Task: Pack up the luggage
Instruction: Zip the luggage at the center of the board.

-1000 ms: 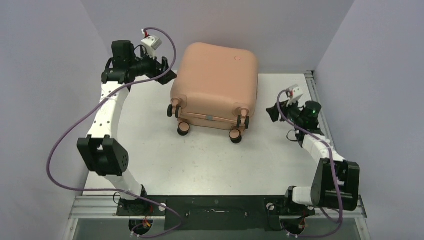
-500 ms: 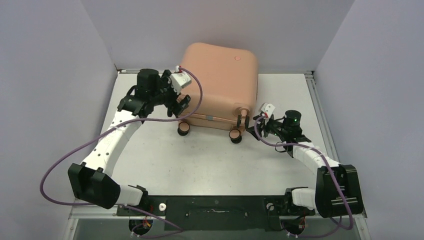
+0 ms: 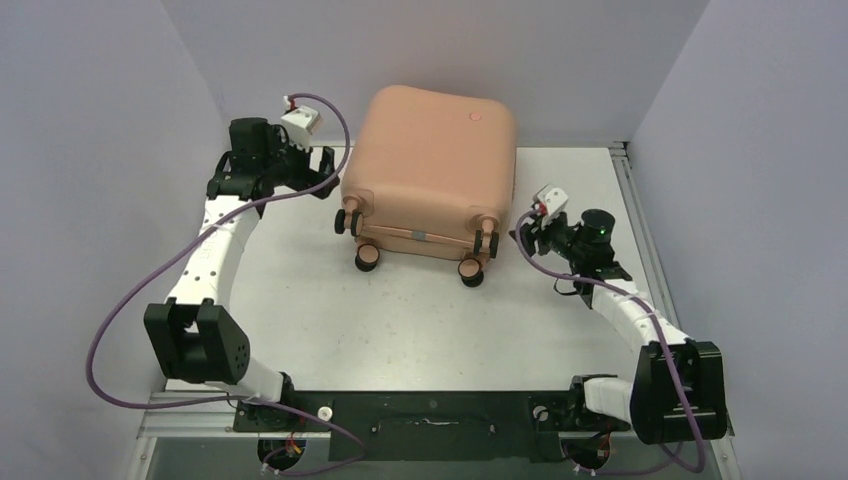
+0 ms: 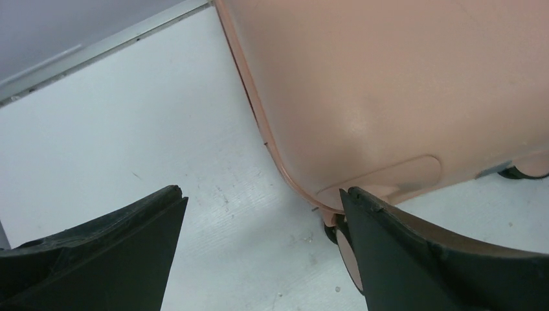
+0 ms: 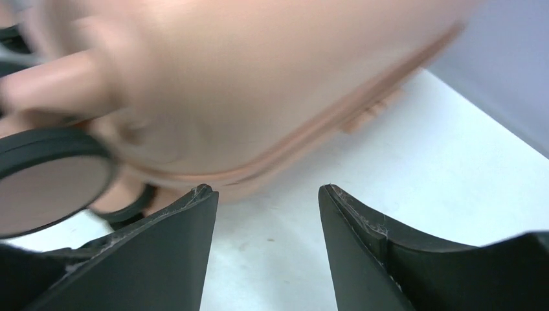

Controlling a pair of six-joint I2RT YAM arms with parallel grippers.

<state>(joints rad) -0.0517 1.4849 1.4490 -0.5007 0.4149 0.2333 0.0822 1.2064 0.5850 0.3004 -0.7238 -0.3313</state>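
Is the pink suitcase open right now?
No, the luggage is closed: the top view shows its two pink shells meeting along the seam, with nothing of the inside showing.

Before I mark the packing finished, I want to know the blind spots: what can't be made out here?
- Suitcase contents: shells closed, hidden in every view.
- Caster wheel, right wrist view: blurred, cut by left edge.
- Left pincer touching the shell or not: top view too small; left wrist view, its finger hides the corner.
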